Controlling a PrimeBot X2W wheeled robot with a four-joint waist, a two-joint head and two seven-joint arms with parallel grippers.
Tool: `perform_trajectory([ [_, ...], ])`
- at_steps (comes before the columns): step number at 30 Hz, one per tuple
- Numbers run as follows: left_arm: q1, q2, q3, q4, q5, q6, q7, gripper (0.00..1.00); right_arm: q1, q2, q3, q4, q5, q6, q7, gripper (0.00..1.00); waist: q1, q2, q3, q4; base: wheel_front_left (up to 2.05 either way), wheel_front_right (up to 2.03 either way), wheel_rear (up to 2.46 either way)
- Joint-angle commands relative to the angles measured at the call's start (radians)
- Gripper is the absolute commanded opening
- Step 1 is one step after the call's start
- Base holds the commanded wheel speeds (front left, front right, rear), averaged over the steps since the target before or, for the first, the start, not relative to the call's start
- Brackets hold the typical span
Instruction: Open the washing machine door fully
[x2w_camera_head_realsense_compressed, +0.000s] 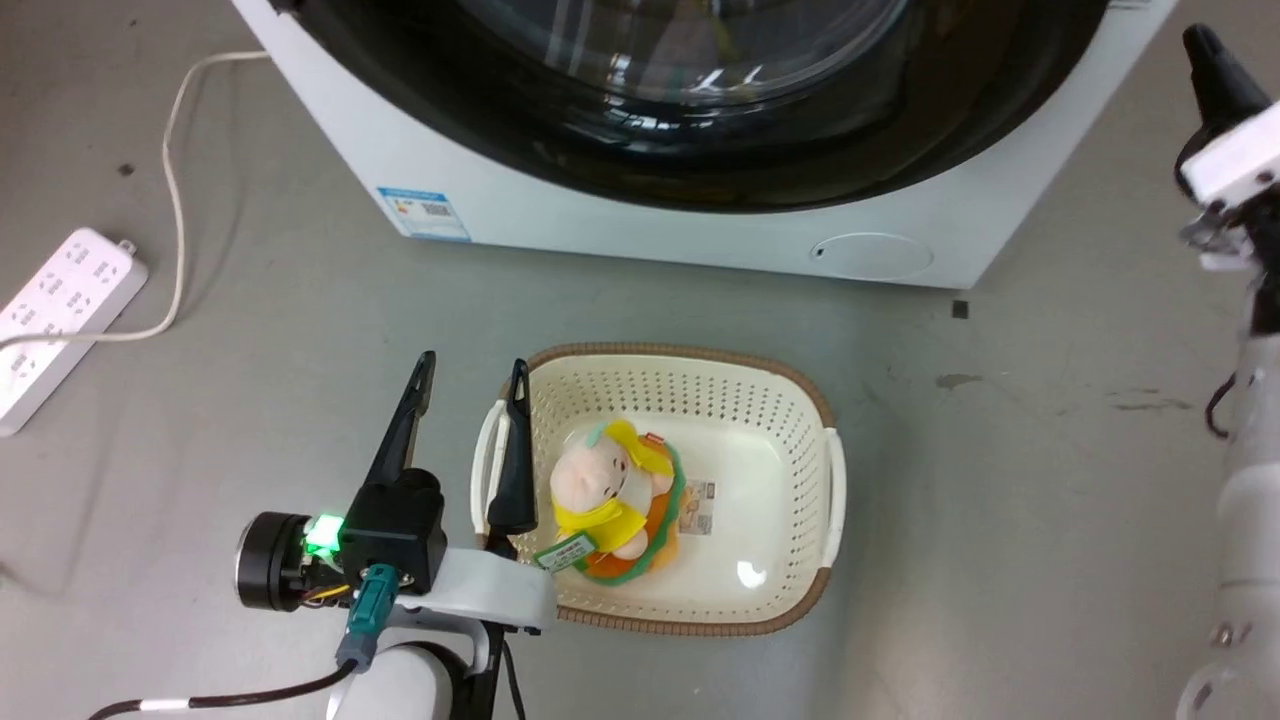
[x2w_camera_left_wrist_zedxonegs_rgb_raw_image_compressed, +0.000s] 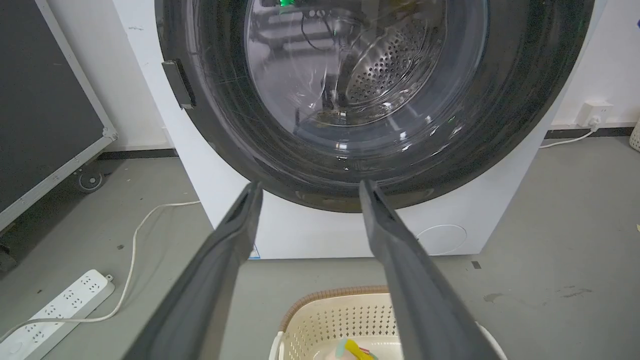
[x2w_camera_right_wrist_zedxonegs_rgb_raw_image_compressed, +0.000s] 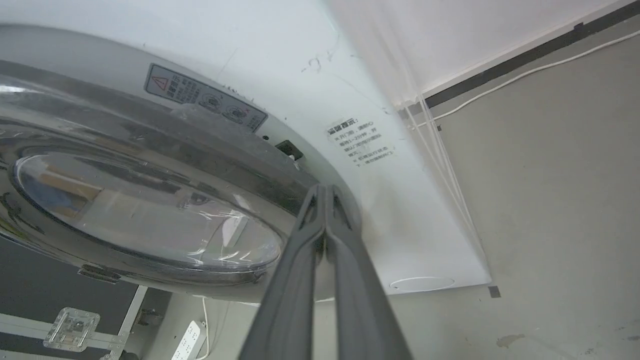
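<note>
The washing machine door (x2w_camera_head_realsense_compressed: 700, 185) sits on the machine's front, open only a crack, I think. The right gripper (x2w_camera_right_wrist_zedxonegs_rgb_raw_image_compressed: 325, 192), fingers pressed together, pokes at its edge. The left gripper (x2w_camera_head_realsense_compressed: 473, 363) is spread wide. Most opening is left.

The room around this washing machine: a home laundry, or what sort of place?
Probably a workshop or test lab, not a home: bare grey floor, a wheeled black equipment case beside the washing machine, a power strip lying loose.

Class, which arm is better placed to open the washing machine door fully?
Right: right gripper, shut, is at the edge of the ajar washing machine door; left gripper hangs open near the basket.
</note>
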Motion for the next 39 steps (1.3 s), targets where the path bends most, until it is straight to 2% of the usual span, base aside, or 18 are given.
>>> perform_trajectory([
  [1, -0.021, 0.001, -0.007, -0.003, -0.007, 0.010, -0.011, 1.00, -0.057, -0.016, -0.015, 0.033, 0.018, 0.001, 0.024, 0.00, -0.0001, 0.0000, 0.013, 0.012, 0.00, 0.00, 0.00],
  [16, -0.041, 0.001, -0.047, -0.009, -0.020, 0.040, -0.043, 1.00, -0.323, -0.082, -0.159, 0.303, 0.067, 0.001, 0.239, 0.00, -0.0001, 0.0000, 0.068, 0.065, 0.00, 0.00, 0.00],
  [27, -0.068, 0.002, -0.088, -0.015, -0.033, 0.067, -0.066, 1.00, -0.502, -0.120, -0.244, 0.473, 0.092, 0.001, 0.349, 0.00, -0.0001, 0.0000, 0.116, 0.102, 0.00, 0.00, 0.00],
  [39, -0.080, 0.002, -0.106, -0.009, -0.031, 0.088, -0.091, 1.00, -0.522, -0.149, -0.270, 0.611, 0.094, 0.001, 0.481, 0.00, -0.0001, 0.0000, 0.092, 0.109, 0.00, 0.00, 0.00],
])
